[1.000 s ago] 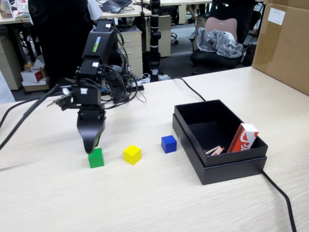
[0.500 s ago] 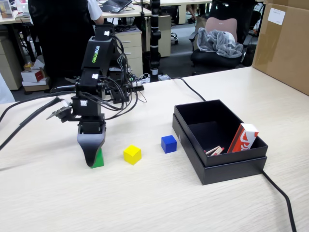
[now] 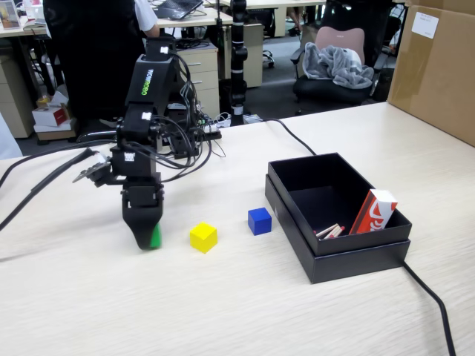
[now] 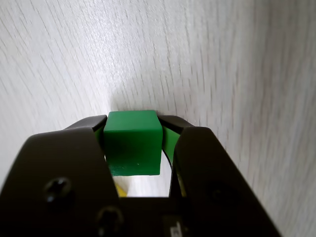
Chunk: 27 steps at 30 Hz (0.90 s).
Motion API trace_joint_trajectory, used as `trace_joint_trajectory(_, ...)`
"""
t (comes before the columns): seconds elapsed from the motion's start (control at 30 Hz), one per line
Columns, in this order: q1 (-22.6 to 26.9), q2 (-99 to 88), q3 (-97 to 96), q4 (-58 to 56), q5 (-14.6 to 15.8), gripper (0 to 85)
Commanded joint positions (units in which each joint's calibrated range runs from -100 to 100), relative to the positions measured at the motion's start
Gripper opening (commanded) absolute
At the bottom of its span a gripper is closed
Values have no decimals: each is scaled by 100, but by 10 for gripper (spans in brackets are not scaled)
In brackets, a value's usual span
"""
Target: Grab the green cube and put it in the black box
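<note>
The claw (image 4: 133,123) is clamped on the green cube (image 4: 133,143), low over the pale wood-grain tabletop (image 3: 245,304), perhaps touching it. The black box (image 3: 338,252) sits well to the claw's right in the fixed view; an office with desks lies behind.

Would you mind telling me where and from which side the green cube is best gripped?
Grip the green cube on two opposite flat side faces, coming straight down from above: its faces are plain and parallel, and it sits on the table. The claw already brackets it that way.
</note>
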Motion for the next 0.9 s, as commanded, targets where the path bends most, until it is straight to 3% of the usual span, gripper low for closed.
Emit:
trace_joint_trajectory(0.0,78,-1363,214,-277,39,7)
trace_joint_trajectory(0.2,591,-3406,232,-1072,264,8)
trace_joint_trajectory(0.47,1910,-4438,776,-1322,894,8)
trace_joint_trajectory(0.6,2393,-4197,1275,-1322,1089,9)
trace_joint_trajectory(0.7,2842,-2775,2299,-1322,1260,9)
trace_joint_trajectory(0.87,2940,-1455,2698,-1227,1309,9)
